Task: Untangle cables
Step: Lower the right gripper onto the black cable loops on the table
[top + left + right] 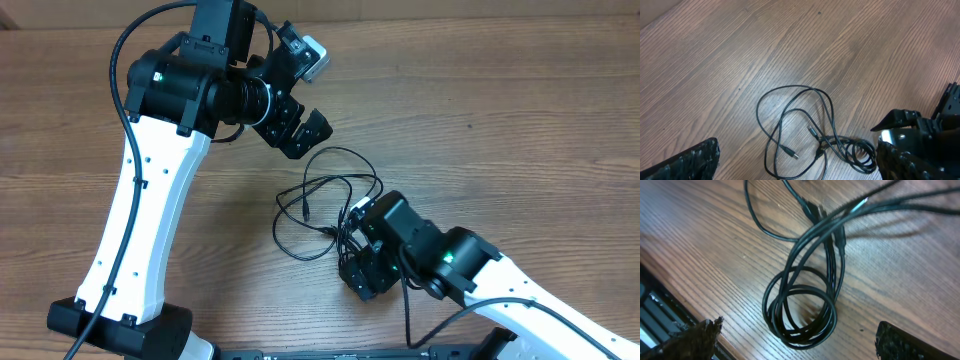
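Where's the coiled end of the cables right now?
The coil lies on the table, centred under the open right tool in the right wrist view; the rest of the cables spread away toward the left tool.

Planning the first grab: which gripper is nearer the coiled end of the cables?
Right. The right gripper hangs open directly over the coiled end, fingers either side of it. The left gripper, also open, is beyond the loose loops, well clear.
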Tool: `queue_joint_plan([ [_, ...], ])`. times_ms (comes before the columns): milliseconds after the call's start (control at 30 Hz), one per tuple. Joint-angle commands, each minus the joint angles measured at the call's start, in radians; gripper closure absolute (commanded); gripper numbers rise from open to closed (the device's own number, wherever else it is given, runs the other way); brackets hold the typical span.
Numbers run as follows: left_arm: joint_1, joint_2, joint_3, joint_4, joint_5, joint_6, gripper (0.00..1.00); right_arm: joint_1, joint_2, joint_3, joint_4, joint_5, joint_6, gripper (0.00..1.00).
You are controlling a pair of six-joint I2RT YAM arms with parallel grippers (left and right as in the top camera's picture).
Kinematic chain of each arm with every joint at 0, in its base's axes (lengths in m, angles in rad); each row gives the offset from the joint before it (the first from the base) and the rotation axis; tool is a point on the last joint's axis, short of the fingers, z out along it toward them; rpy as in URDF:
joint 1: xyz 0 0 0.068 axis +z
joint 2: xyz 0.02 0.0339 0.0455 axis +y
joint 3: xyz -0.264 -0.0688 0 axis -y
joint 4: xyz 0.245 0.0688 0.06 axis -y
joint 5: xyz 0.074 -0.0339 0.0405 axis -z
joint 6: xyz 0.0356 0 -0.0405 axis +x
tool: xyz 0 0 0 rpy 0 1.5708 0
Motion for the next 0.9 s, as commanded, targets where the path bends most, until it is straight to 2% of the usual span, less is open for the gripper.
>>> queue_joint_plan([
  [0, 0.002, 0.002, 0.002, 0.002, 0.002, -0.014, 0.00, 0.045, 0.054, -0.011, 0.011, 0.054, 0.081, 0.00],
  [233, 0.002, 0.002, 0.002, 0.002, 0.002, -0.013, 0.00, 0.150, 0.187, -0.020, 0.026, 0.074, 0.160, 0.00],
  [433, 0.002, 0.002, 0.002, 0.002, 0.002, -0.013, 0.00, 0.183, 0.273, -0.021, 0.029, 0.182, 0.310, 0.00],
  [767, 0.002, 0.002, 0.002, 0.003, 0.002, -0.013, 0.00, 0.181, 0.334, -0.021, 0.083, 0.181, 0.314, 0.00],
  [800, 0.002, 0.002, 0.002, 0.003, 0.002, -0.014, 0.00, 0.180, 0.334, -0.021, 0.083, 0.177, 0.313, 0.09],
  [833, 0.002, 0.002, 0.002, 0.003, 0.002, -0.013, 0.00, 0.178, 0.334, -0.021, 0.084, 0.177, 0.314, 0.49],
  [867, 0.002, 0.002, 0.002, 0.003, 0.002, -0.014, 0.00, 0.178, 0.334, -0.021, 0.085, 0.176, 0.314, 0.60],
])
